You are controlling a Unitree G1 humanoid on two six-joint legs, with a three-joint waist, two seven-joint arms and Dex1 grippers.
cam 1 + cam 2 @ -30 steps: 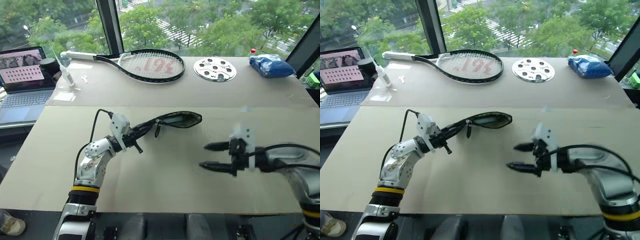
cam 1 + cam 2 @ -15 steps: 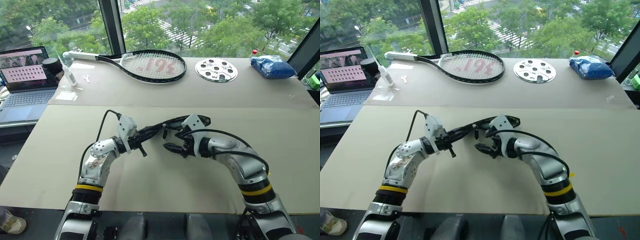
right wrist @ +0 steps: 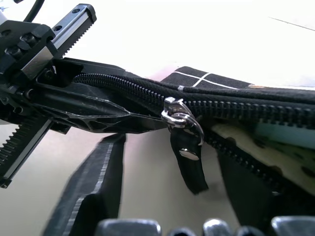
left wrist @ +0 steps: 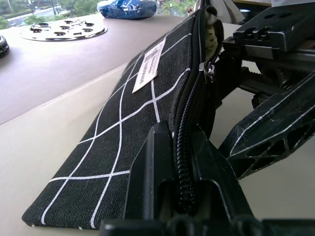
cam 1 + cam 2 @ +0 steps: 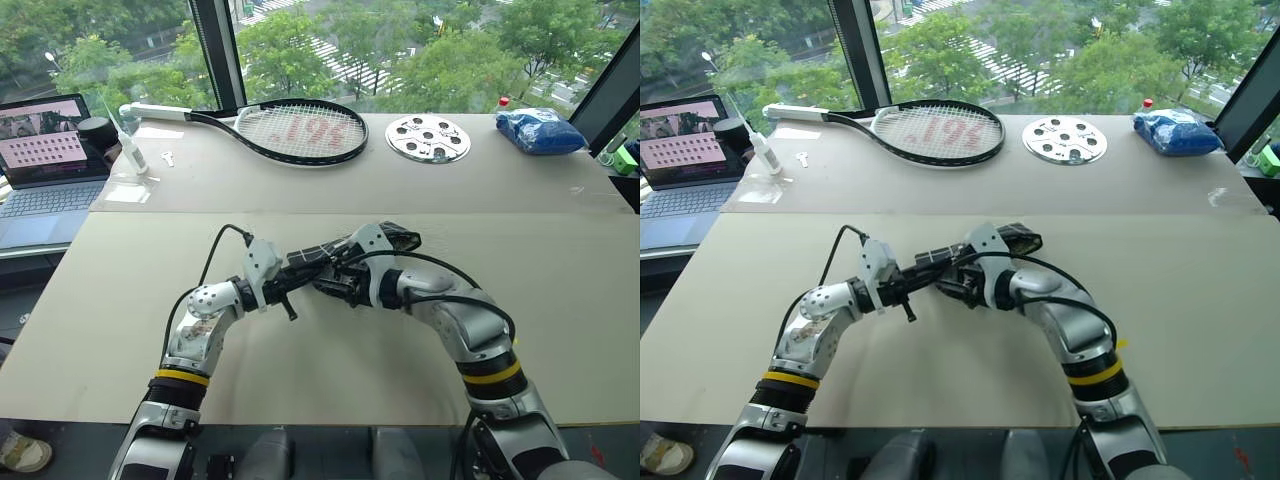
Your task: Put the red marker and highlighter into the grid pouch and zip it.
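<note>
Over the table (image 5: 560, 270), left gripper (image 4: 179, 191) clamps the grid pouch (image 4: 138, 128); right gripper (image 3: 167, 196) brackets its pull tab (image 3: 189, 162), jaws apart

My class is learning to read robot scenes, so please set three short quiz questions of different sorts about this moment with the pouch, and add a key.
1. True or false: the left gripper is shut on the zipper edge of the grid pouch.
2. What hangs between the right gripper's fingers? A) the black pull tab B) a red marker C) a racket
3. Fill in: the pouch's zipper is partly ____.

Key: 1 true; 2 A; 3 open, with the pale lining showing past the slider.
</note>
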